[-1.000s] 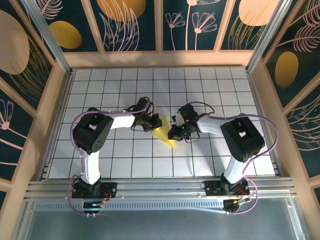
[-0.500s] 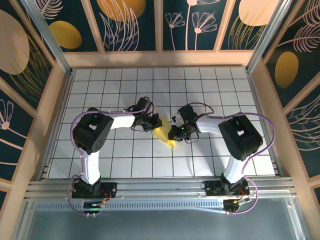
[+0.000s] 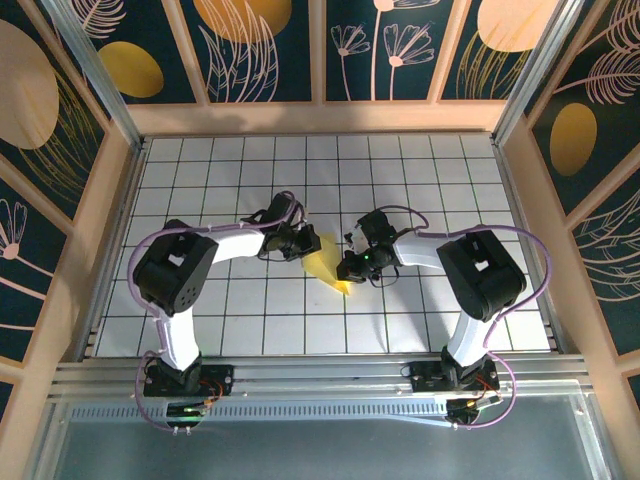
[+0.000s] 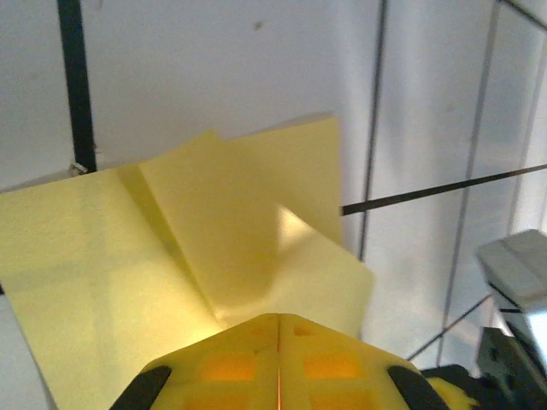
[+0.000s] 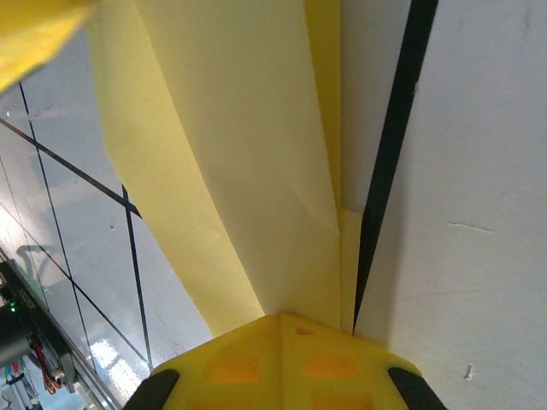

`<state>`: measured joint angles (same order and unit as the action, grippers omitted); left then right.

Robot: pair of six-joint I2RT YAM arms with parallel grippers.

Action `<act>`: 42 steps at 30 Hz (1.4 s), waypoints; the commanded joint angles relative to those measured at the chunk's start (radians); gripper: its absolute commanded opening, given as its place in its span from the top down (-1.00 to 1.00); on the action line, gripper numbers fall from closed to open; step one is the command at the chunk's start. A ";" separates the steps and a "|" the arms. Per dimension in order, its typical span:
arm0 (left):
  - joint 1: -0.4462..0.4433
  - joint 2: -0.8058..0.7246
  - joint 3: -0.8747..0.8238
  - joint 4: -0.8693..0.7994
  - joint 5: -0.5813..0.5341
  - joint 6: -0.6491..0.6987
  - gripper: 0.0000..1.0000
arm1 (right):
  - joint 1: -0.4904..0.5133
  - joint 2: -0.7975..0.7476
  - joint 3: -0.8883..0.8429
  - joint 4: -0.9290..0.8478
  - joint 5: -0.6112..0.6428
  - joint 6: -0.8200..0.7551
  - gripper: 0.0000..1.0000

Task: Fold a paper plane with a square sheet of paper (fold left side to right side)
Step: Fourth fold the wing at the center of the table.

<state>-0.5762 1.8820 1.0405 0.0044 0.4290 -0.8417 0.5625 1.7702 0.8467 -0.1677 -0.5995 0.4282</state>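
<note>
Lying flat on the counter (image 3: 200, 180), the sheet of paper (image 3: 326, 266) sits near the middle of the surface, between the tips of the two arms. The counter is a grid of glossy white tiles separated by thin black lines.

The paper is thin, pale yellow, matte and unmarked. It is folded into a narrow wedge, broad at the far end and tapering to a point at the near end.

- **Left wrist view:** straight-edged flaps lie one over another. Sharp diagonal creases converge toward the fingertips.
- **Right wrist view:** one long crease runs the length of the paper. The paper's long edge lies close beside a black grid line.

The left fingers (image 4: 256, 369) are clenched, face to face, with only a hairline seam between them. Their tips meet the broad far end of the wedge.

The right fingers (image 5: 256, 369) are clenched in the same way. Their tips meet the paper at its right edge, near the pointed end.

For either pair, it cannot be told whether a ply of paper is caught in the seam or whether the tips merely rest on the sheet. The finger faces show a yellow tint and square recesses.

Each arm has white links, black joints and a looped lilac cable.
</note>
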 commanded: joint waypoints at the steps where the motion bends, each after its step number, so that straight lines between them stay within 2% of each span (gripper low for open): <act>1: -0.003 -0.081 -0.030 0.029 0.008 0.001 0.87 | -0.010 0.058 -0.029 -0.117 0.123 -0.019 1.00; 6: -0.038 -0.095 -0.085 0.071 0.076 -0.042 0.93 | -0.010 0.057 -0.024 -0.125 0.131 -0.020 1.00; 13: -0.099 -0.026 -0.096 0.133 0.100 -0.101 0.97 | -0.009 0.052 -0.030 -0.135 0.155 -0.011 1.00; 33: -0.097 0.076 -0.035 0.075 0.047 -0.107 0.97 | -0.010 0.075 -0.009 -0.185 0.194 -0.026 1.00; 42: -0.066 0.089 -0.037 0.055 0.017 -0.109 0.98 | -0.010 0.083 0.004 -0.218 0.224 -0.039 1.00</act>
<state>-0.6685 1.9404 0.9916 0.1005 0.4889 -0.9405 0.5629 1.7863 0.8860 -0.2348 -0.5804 0.4160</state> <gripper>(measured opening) 0.045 0.051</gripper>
